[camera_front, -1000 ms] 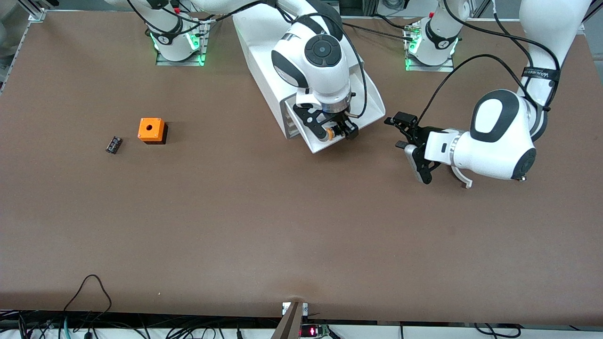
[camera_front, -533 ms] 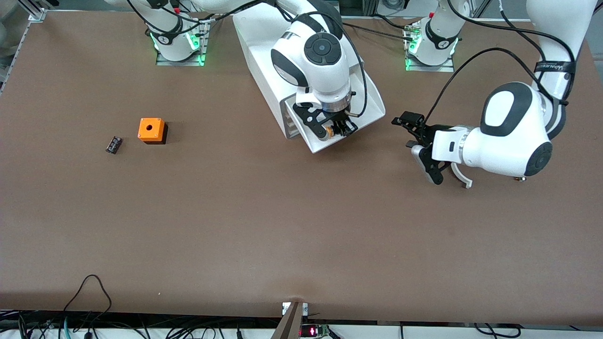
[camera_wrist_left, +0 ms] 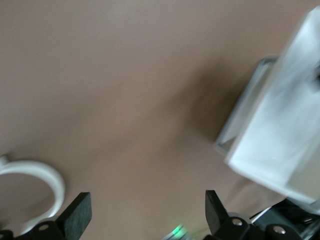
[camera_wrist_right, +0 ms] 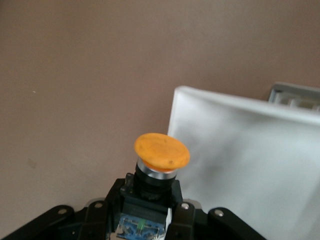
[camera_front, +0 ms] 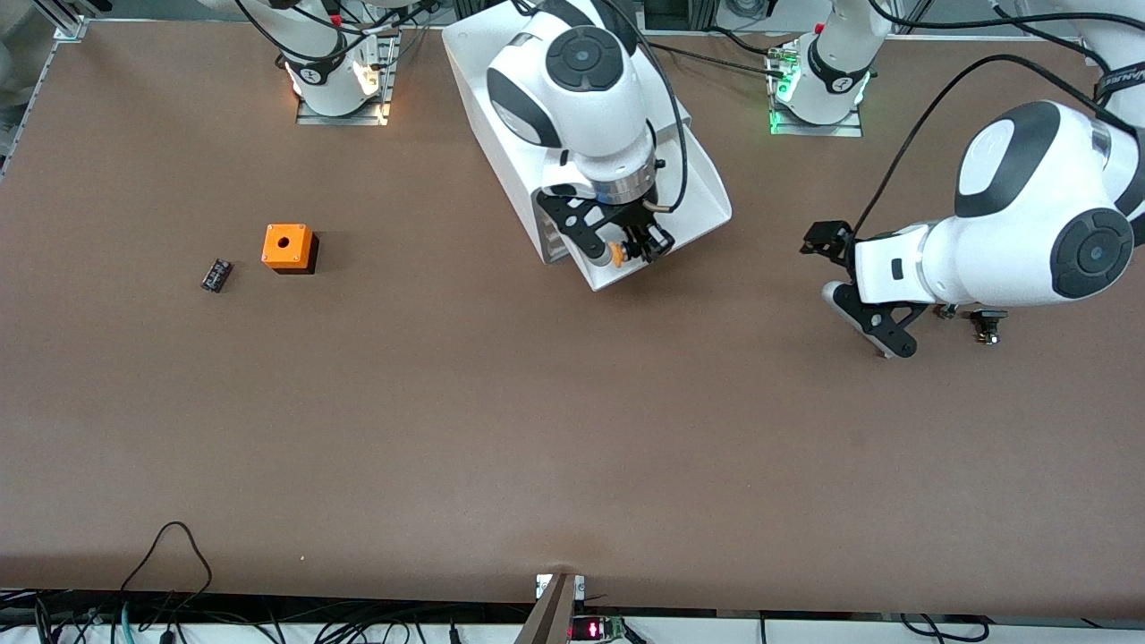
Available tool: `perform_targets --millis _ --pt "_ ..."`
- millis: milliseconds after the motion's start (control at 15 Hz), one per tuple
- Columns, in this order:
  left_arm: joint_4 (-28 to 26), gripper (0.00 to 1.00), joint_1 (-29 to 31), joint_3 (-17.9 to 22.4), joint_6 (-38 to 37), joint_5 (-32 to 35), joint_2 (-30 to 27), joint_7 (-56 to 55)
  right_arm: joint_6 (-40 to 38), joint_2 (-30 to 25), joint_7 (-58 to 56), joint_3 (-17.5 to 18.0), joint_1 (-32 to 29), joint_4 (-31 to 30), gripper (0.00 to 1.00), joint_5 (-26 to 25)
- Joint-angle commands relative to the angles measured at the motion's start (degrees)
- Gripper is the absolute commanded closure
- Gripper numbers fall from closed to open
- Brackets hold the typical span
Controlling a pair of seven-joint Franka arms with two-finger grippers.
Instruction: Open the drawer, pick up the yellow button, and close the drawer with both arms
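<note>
The drawer (camera_front: 693,210) stands pulled out of the white cabinet (camera_front: 483,80); the right wrist view shows its white tray (camera_wrist_right: 250,160). My right gripper (camera_front: 629,249) hangs over the drawer's front end, shut on the button (camera_front: 615,255). In the right wrist view the orange cap (camera_wrist_right: 161,151) tops a black-and-blue body clamped in that gripper (camera_wrist_right: 150,205). My left gripper (camera_front: 863,309) is over bare table toward the left arm's end, apart from the cabinet. Its fingers are open with nothing between them (camera_wrist_left: 145,217). The left wrist view shows the cabinet (camera_wrist_left: 280,135) blurred.
An orange cube with a round hole (camera_front: 288,248) and a small black component (camera_front: 215,275) lie toward the right arm's end. Small dark parts (camera_front: 984,322) sit beneath the left arm. A white curved piece (camera_wrist_left: 40,172) lies by the left gripper. A cable loop (camera_front: 174,546) lies at the near edge.
My right gripper closed on the button and rose with it above the drawer. The left arm drew away from the cabinet toward its own end of the table.
</note>
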Motion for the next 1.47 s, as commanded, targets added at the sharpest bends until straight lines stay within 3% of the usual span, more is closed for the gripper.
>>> perform_targets --millis 0,200,467,667,933,1400 --pt "4.8 0.0 -4.7 0.1 -5.9 11.4 1.1 3.0 -1.8 -1.2 -6.5 0.8 -3.6 0.3 1.0 -0.3" --pt "6.4 0.0 -5.8 0.3 -2.9 15.5 2.2 3.4 -5.7 -2.1 -16.9 1.1 -8.2 0.2 1.0 0.3" --pt "7.4 0.0 -4.8 0.8 5.9 14.9 3.6 3.3 -10.2 -2.7 -35.0 1.0 -16.2 0.1 1.0 3.8" --pt "10.3 0.0 -4.8 0.8 7.1 14.2 7.1 2.0 -14.3 -2.7 -47.5 0.7 -21.9 -0.2 1.0 4.1" --pt "9.2 0.0 -5.1 0.4 10.5 12.6 7.3 -22.4 -14.0 -2.6 -62.7 0.7 -28.5 -3.5 1.0 4.1" --pt "-2.4 0.0 -10.7 -0.8 24.4 12.5 5.4 -58.5 -6.1 -2.3 -85.1 -0.2 -37.4 -13.5 1.0 1.6"
